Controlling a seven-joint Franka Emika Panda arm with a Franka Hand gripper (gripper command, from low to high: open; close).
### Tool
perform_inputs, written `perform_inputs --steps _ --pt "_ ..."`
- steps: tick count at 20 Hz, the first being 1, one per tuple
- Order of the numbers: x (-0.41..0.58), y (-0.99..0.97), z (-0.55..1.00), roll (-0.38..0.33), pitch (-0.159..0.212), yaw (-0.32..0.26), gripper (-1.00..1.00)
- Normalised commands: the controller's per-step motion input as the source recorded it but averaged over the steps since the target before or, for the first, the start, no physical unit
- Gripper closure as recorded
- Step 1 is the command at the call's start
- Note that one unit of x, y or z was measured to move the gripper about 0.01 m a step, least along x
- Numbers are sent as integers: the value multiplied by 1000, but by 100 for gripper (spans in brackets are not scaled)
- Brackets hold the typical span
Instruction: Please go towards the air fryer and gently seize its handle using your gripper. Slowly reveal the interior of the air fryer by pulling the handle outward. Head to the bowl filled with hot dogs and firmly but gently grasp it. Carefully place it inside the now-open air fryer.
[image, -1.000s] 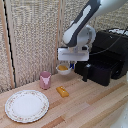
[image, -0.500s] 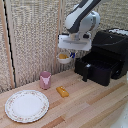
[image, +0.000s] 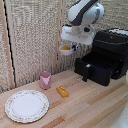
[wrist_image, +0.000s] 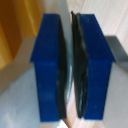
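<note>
Bowl held aloft beside the open air fryer

The pincer (image: 71, 46) pinches the thin rim of the small whitish bowl (image: 65, 49) between blue, blocky fingers (wrist_image: 49, 65), high above the wooden tabletop (image: 90, 102). The boxy black air fryer (image: 107, 55) has its drawer out, handle (image: 86, 73) forward. The hot dogs (image: 65, 48) blur into orange.

no readable text or labels
</note>
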Motion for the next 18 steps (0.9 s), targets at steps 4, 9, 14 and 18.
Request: perform_inputs --steps 4,9,14,18 --pt "36 -832 426 16 6 -107 100" --pt "0 -879 154 42 15 -78 100" --pt "1 -861 -3 61 0 -74 100" --pt "0 -830 -84 52 12 -96 100"
